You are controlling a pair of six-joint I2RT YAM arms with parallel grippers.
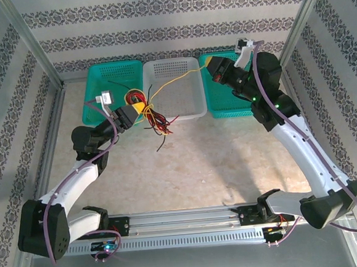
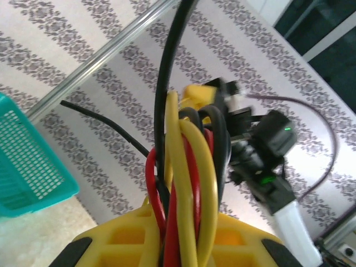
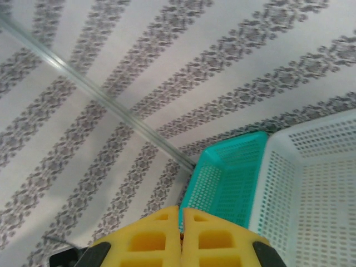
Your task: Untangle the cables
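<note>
I see L gripper (image 1: 133,111) clamping cables (image 1: 156,120) centre-left, with bare table (image 1: 199,163) below. R gripper (image 1: 218,68) jaws are pinched on yellow strand (image 1: 174,81) above right teal basket. L wrist cam separates red/black/yellow up close.

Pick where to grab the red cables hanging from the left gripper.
Probably the loose loops of the red cables hanging beside the left gripper, coming from the right: there they splay free, while inside its grip they bunch with black and yellow.
</note>
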